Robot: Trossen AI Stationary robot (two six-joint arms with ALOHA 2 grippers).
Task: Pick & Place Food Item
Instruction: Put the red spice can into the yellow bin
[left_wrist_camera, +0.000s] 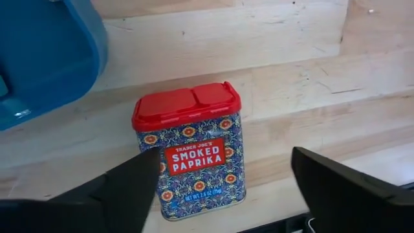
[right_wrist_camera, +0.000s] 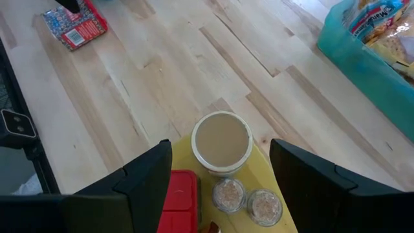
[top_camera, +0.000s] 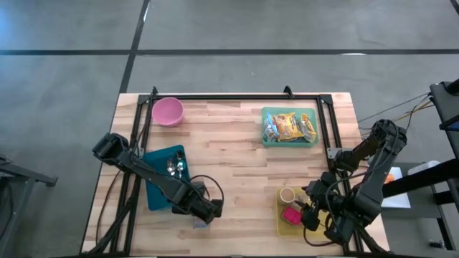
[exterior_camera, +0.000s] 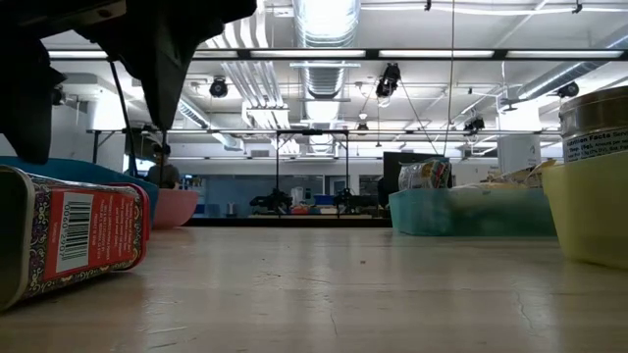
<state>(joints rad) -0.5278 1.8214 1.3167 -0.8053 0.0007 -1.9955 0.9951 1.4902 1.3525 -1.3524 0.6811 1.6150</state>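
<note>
**Paprika tin lies on the counter under the open left gripper**

The left gripper point(top_camera: 204, 213) hangs with its fingers point(left_wrist_camera: 123, 191) spread wide and clear of the smoked paprika tin point(left_wrist_camera: 191, 149), gripping nothing. The tin lies on its side on the wooden counter point(top_camera: 229, 165), red lid pointing away from the gripper, just beside the blue tray point(top_camera: 163, 188); a corner of that tray shows near the lid in the left wrist view. Farther from the tin, a pink bowl point(top_camera: 167, 111) sits beyond the blue tray. The right gripper point(top_camera: 315, 215) waits well apart from the tin, parted and empty, over the yellow tray point(right_wrist_camera: 252, 188) holding a round tub point(right_wrist_camera: 222, 141), small jars and a red item. A teal bin point(top_camera: 289, 127) of packaged snacks stands beyond that.
</note>
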